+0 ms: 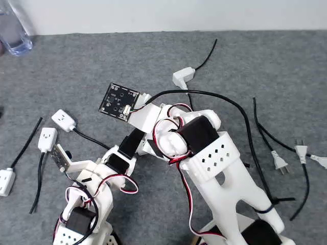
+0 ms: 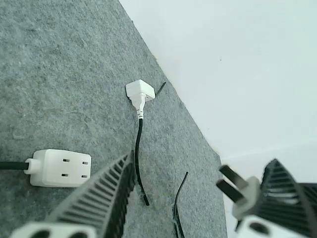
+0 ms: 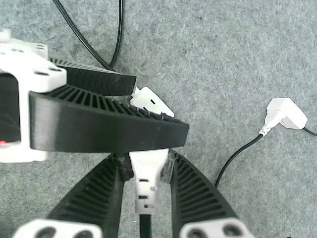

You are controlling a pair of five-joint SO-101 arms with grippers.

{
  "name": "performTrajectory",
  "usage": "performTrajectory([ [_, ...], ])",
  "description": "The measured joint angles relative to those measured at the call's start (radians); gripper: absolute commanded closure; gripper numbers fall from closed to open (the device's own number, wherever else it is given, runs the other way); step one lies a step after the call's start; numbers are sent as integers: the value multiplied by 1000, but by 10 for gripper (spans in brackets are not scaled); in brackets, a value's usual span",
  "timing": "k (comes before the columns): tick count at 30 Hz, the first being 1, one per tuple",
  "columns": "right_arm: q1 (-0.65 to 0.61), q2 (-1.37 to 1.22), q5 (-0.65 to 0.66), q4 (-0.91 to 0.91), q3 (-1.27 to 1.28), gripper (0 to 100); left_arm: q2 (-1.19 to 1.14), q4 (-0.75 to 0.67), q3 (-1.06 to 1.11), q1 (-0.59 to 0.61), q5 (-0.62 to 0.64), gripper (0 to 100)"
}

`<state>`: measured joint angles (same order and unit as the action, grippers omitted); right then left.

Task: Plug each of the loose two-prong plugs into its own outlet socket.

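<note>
We see the right hand [image 3: 146,158] closed on a white two-prong plug [image 3: 146,178]. Its ribbed black fingers [image 3: 198,198] press the plug's body from either side, and the black cable runs back between them. The left hand [image 2: 200,161] is open, with its fingers well apart, and it crosses just in front of the right hand. The plug's prongs poke into that gap, close beside one of the left hand's fingers [image 2: 287,193]. From above, the two hands meet near the middle of the grey counter [image 1: 255,61].

Past the left hand an outlet socket [image 2: 62,168] lies flat on the counter with its four slots showing. A farther socket [image 2: 140,90] lies near the counter's far edge, with a black cable trailing from it.

In the high view, one socket [image 1: 64,120] and a neighbouring socket [image 1: 47,139] lie near each other to the left of the arms. An outer socket [image 1: 6,181] sits at the counter's left edge.

On the right, well apart from both hands, a loose plug [image 1: 280,162] and another loose plug [image 1: 301,150] lie at the ends of black cables.
</note>
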<state>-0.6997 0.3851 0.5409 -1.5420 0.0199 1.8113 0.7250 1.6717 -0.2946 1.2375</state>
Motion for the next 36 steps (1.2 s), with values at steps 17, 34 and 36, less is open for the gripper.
performTrajectory([
  [17,0,0,0,-40,-37,991,0,5,2,2,2,624],
  [34,0,11,0,-66,-66,991,0,6,2,9,2,624],
  [36,0,-3,0,-66,-66,991,0,6,3,9,2,624],
])
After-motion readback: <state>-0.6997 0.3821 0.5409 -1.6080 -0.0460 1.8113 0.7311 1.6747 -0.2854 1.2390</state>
